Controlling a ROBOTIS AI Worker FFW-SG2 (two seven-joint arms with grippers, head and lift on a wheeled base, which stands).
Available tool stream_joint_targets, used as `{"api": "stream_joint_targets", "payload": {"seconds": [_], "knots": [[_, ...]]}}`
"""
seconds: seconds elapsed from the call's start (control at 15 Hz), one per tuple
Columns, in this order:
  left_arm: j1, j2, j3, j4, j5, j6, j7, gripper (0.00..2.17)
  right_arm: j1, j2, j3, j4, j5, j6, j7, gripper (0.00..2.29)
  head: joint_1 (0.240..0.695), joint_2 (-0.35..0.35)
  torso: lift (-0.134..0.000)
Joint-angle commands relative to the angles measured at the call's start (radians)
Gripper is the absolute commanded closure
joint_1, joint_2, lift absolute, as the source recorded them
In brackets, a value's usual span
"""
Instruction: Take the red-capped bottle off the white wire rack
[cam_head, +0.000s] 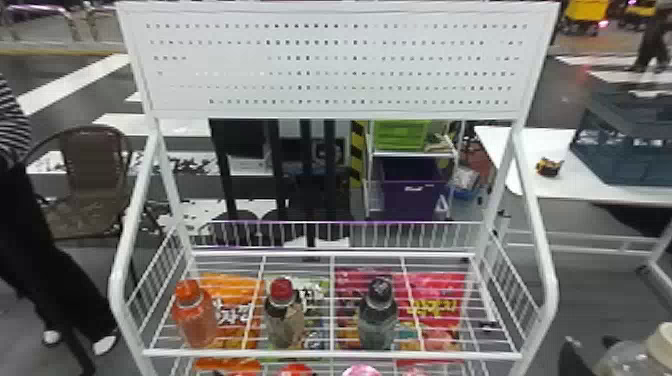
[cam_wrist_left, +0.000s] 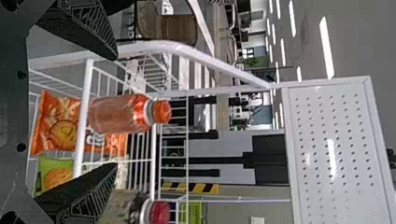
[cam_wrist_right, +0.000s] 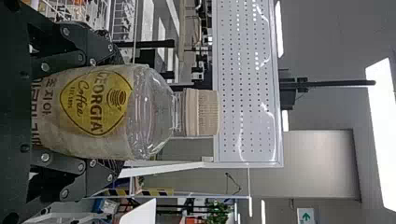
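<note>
Left end effector (cam_wrist_left: 116, 112) has its fingers apart, facing the orange-capped bottle (cam_head: 197, 320) on the white wire rack (cam_head: 332, 355); the red-capped bottle (cam_head: 285, 317) stands just to its right on the same shelf. Right end effector (cam_head: 590, 350) is clamped on a beige-capped bottle (cam_wrist_right: 112, 144). Farther out beyond it, a white table (cam_head: 550, 142) bears a blue-gray crate (cam_head: 625, 145); beyond the left one stands a brown chair (cam_head: 95, 155).
</note>
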Motion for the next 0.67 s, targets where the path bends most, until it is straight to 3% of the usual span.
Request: {"api": "stream_joint_targets", "payload": {"seconds": [0.0, 0.27, 0.6], "knots": [[-0.052, 0.000, -0.065, 0.144, 0.001, -0.107, 0.009, 0.09, 0.000, 0.001, 0.002, 0.001, 0.002, 0.000, 0.000, 1.38, 0.499, 0.000, 0.000], [-0.175, -0.005, -0.163, 0.301, 0.023, -0.153, 0.023, 0.09, -0.003, 0.001, 0.014, 0.005, 0.011, 0.000, 0.000, 1.38, 0.499, 0.000, 0.000], [-0.350, -0.051, -0.268, 0.493, 0.057, -0.212, 0.040, 0.09, -0.006, 0.001, 0.014, 0.013, 0.003, 0.000, 0.000, 1.38, 0.499, 0.000, 0.000]]}}
